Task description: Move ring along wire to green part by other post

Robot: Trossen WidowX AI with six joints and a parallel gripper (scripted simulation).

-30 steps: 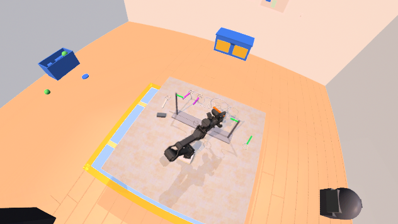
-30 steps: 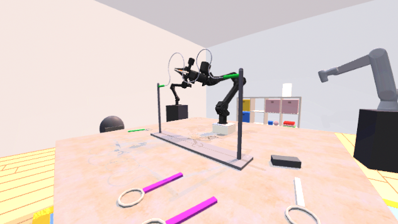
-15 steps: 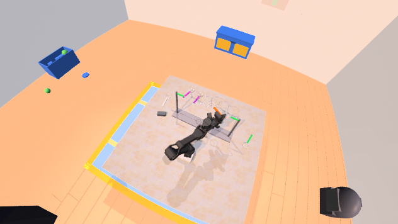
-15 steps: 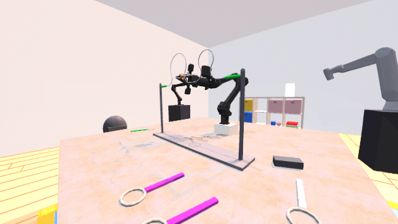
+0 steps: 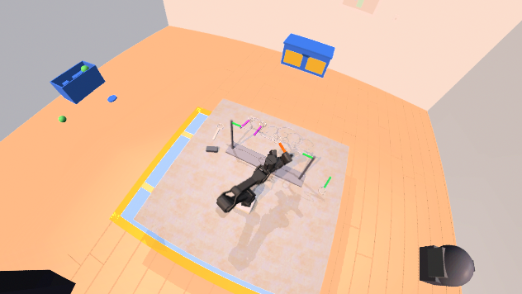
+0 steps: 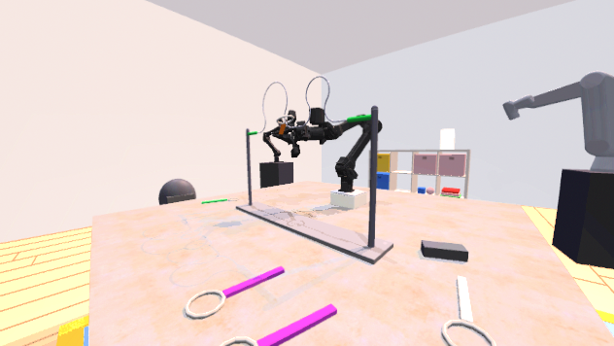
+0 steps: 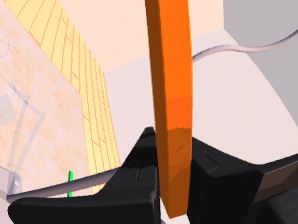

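My gripper (image 7: 157,133) is shut on the orange handle (image 7: 169,83), which fills the middle of the wrist view. In the top view the orange handle (image 5: 282,147) sticks out past the arm, between the two posts and nearer the right one. In the exterior view the handle (image 6: 282,129) and its pale ring (image 6: 287,119) sit high up by the looping grey wire (image 6: 273,99), right of the far post's green part (image 6: 252,132). The near post's green part (image 6: 358,118) is in front of the arm. Whether the ring touches the wire I cannot tell.
Spare rings lie on the table: two with magenta handles (image 6: 253,282), one with a white handle (image 6: 463,292), one with a green handle (image 5: 327,182). A small dark block (image 6: 444,250) lies near the near post (image 6: 373,177). The frame's grey base (image 6: 311,227) joins both posts.
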